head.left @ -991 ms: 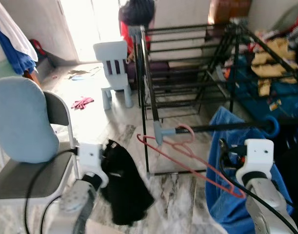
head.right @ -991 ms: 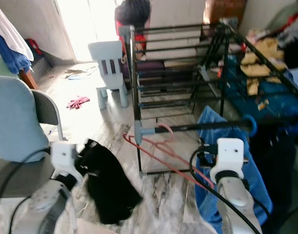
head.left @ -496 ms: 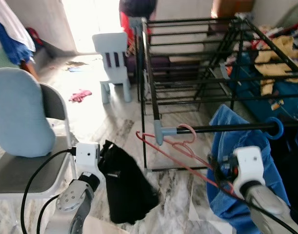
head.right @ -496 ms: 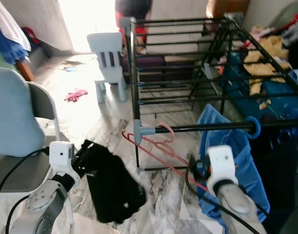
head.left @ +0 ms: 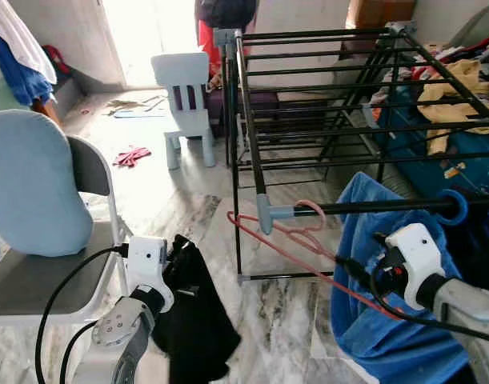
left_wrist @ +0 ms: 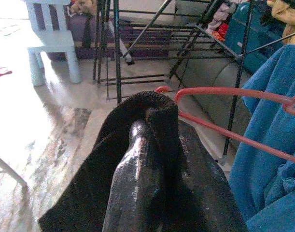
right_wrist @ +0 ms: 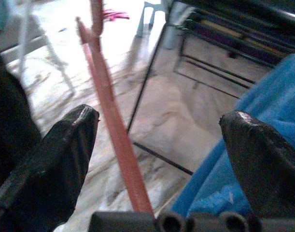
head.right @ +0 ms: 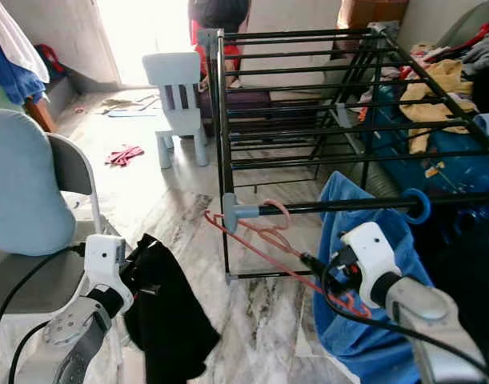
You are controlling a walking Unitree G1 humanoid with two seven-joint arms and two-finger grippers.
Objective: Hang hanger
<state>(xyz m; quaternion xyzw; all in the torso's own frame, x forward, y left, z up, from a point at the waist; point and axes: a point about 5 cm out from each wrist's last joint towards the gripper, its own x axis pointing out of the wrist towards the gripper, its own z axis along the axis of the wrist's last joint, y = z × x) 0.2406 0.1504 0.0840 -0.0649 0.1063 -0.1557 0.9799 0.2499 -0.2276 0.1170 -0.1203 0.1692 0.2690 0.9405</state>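
Pink plastic hanger (head.left: 296,240) hooks over the drying rack's (head.left: 324,120) front rail; the right gripper (right_wrist: 159,145) beside it is spread wide, the left gripper (left_wrist: 137,159) pinches black cloth (head.left: 192,320).

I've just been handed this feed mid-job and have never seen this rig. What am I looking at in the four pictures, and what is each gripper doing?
This is a walking humanoid with two silver arms. The two wide pictures come from its head, looking down; the other two from a camera on each wrist.

The left gripper is shut on a black garment, which hangs down beside a grey folding chair.

The right gripper is open, its fingers either side of the bar of a pink hanger. The hanger's hook is over a rail of the black drying rack, next to a blue cloth draped there. A small white chair stands behind on the marble floor.
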